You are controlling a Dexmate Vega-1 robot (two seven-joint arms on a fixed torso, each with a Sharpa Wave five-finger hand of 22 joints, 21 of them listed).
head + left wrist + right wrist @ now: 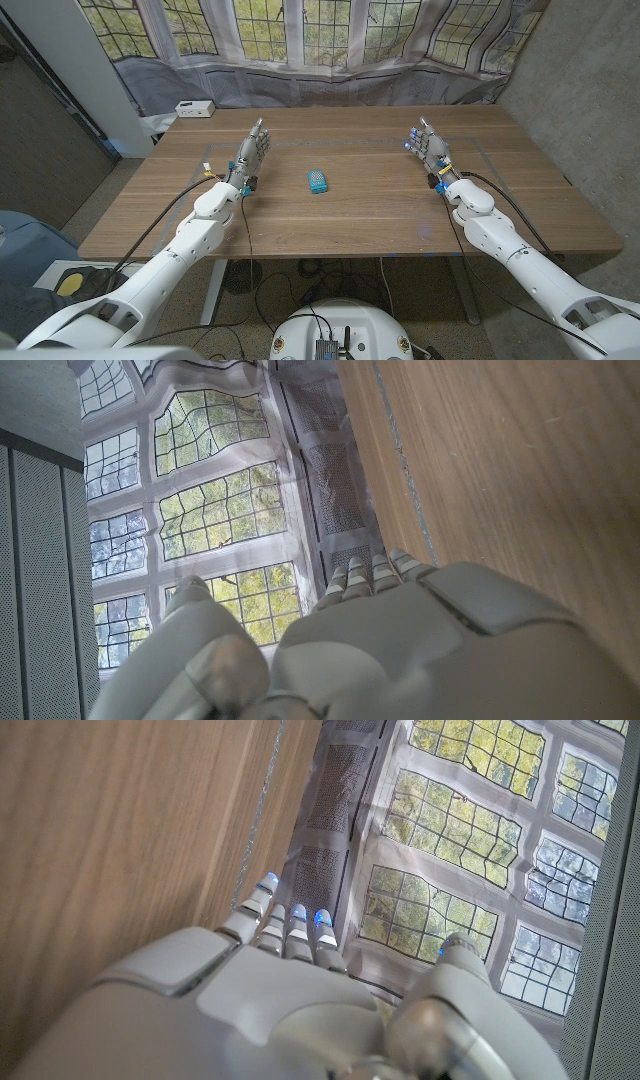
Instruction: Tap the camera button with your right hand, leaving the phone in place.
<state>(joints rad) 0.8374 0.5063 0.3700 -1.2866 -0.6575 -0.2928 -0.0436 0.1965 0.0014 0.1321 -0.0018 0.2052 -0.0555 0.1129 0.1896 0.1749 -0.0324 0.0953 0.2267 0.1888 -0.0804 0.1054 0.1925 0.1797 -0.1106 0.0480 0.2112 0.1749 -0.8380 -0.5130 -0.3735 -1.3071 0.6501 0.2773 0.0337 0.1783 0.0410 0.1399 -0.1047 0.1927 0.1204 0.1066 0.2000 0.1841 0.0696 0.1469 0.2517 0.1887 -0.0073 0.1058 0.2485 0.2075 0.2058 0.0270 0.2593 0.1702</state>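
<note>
In the head view the phone (318, 181), a small teal slab, lies at the centre of the wooden table (350, 225), well apart from both hands; its screen and any camera button are too small to make out, and no writing can be read. The left hand (252, 153) stands left of centre and the right hand (428, 146) right of centre, each with fingers extended, slightly apart, holding nothing. A white box (194, 108) sits at the table's upper-left corner, its label illegible. In the left wrist view the left hand (400, 650) is cut off low, fingers (372, 572) side by side. In the right wrist view the right hand (260, 1010) shows blue-lit fingertips (296, 912) close together.
</note>
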